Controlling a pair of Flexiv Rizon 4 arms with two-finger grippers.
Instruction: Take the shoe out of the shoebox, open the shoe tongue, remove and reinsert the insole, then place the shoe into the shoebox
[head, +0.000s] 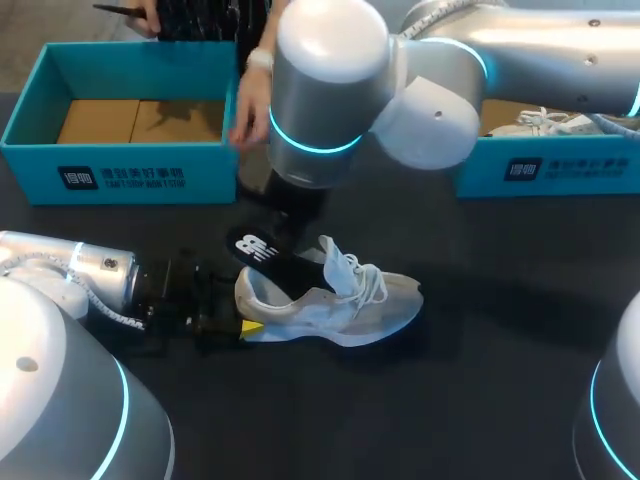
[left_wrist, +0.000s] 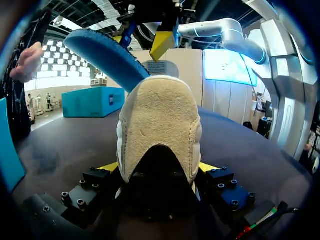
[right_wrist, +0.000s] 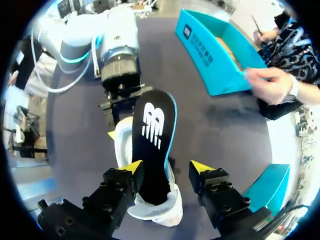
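Nearest, at 9 o'clock on the table (head: 480, 400): left gripper (left_wrist: 157, 167), pressed onto the shoe (left_wrist: 157, 115) from both sides of the heel, yellow tips tight against the pale, suede-like back. Resting on its sole near table centre, heel toward 9, toe toward 3, tongue (head: 335, 255) standing up above loose laces (head: 368, 282). Judged light, with a soft upper and a firmer heel cup and sole. Best taken at the heel or by the sole edges, not by tongue or laces, both likely to stretch and swing. Fuzzy enough to resist slipping, soft enough to dent under a hard squeeze. Rising out of the collar and slanting toward 10 o'clock: insole (left_wrist: 105, 55), black on top, blue beneath, front end down inside the shoe. Judged thin, floppy foam, prone to bending and buckling. Better pinched flat across its width near the heel end and fed in toe-first at a low angle. Above it, right gripper (right_wrist: 166, 167), fingers spread and straddling the insole, one tip at its edge, the other seemingly clear of it, though hard to call from this angle. Farthest, at 11 o'clock, open shoebox (head: 130, 170) with a person's hand (head: 250, 105) at its corner; at 2 o'clock, second box (head: 540, 170) holding a white sneaker (head: 545, 123).
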